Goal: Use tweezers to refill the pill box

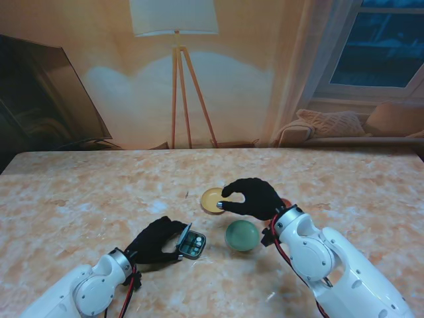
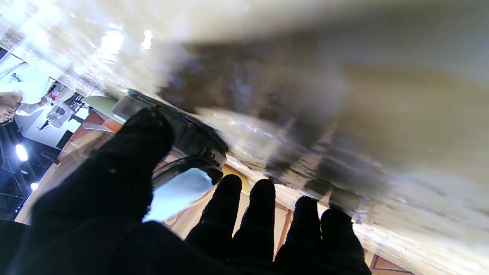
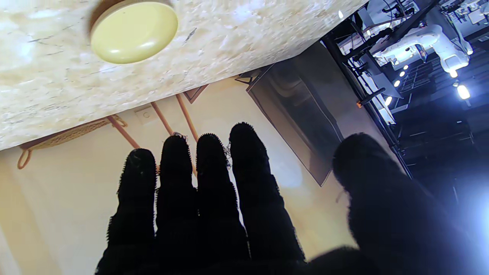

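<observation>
**Left hand steadies the pill box while the right hovers at the yellow dish**

The left hand (image 1: 158, 240) rests open against the pill box (image 1: 192, 244), thumb and fingers at its open lid, likely to keep the compartments from sliding on the worktop (image 1: 79, 199). The right hand (image 1: 252, 197) sits at the yellow dish (image 1: 212, 200), fingers curled; something small and silvery shows at its fingertips, perhaps the tweezers, but whether it grips them I cannot tell. In the right wrist view its fingers look extended with nothing visible between them. A green dish (image 1: 242, 235) lies between the pill box and the right arm, probably another pill source.
</observation>
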You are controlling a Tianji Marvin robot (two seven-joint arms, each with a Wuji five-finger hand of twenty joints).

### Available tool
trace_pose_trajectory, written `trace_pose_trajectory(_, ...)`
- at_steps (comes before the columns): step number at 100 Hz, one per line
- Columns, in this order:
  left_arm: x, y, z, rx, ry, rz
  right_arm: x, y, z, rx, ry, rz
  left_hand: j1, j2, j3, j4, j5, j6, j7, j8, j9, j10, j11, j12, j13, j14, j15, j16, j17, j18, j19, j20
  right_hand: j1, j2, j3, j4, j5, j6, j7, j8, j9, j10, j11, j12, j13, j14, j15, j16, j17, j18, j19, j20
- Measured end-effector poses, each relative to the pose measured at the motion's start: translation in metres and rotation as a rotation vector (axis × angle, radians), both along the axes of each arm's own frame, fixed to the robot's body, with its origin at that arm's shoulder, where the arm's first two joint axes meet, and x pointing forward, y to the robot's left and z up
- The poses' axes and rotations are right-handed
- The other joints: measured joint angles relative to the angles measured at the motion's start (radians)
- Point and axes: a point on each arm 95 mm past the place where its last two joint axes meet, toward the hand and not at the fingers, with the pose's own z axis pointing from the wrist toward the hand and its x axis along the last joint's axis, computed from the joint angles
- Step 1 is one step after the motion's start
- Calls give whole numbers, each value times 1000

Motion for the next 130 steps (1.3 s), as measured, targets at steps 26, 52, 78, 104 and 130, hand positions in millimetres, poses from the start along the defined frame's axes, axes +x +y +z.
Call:
trace_pose_trajectory(26,1,0,0,9,2,-3,-1,18,-3,40,14,26,2,0,2,0,9,-6,12,11,4,-7,-3,8,1,-16,-10,0,0,-12,-2,0,51,43,-38,0,80,-33,65,50,60,2,63,45,24,10,98,39,9,-2,64,13)
trace_pose_trajectory(52,1,-1,0,8,-1,-3,-5,33,-9,57,70,79,11,0,3,0,9,-6,12,14,9,-7,-3,9,9,-21,-11,0,1,-12,-1,0,146,123,-104,14,179,-71,132,64,171,-2,107,50,117,10,150,54,64,-2,143,48)
trace_pose_trajectory(78,2,-1,0,8,0,-5,-9,47,-24,52,125,116,11,0,3,0,9,-6,12,24,9,-7,-2,9,9,-25,-11,0,1,-15,0,0,172,123,-86,38,189,-83,225,-66,206,-13,105,49,154,8,148,54,92,-2,159,49)
trace_pose_trajectory(104,2,-1,0,9,1,-4,-7,64,-47,42,167,109,12,0,2,0,9,-6,12,26,9,-9,-2,10,9,-29,-11,0,1,-19,0,0,196,123,-85,38,186,-83,227,-102,206,-24,57,5,157,-3,81,27,92,-11,144,23)
trace_pose_trajectory(130,1,-1,0,8,1,-4,-7,79,-64,36,182,106,13,0,-8,-1,9,-6,13,26,9,-9,-2,10,9,-30,-11,-1,1,-22,0,0,208,123,-89,38,160,-84,224,-159,205,-35,18,-40,155,-15,16,-8,58,-23,100,-26)
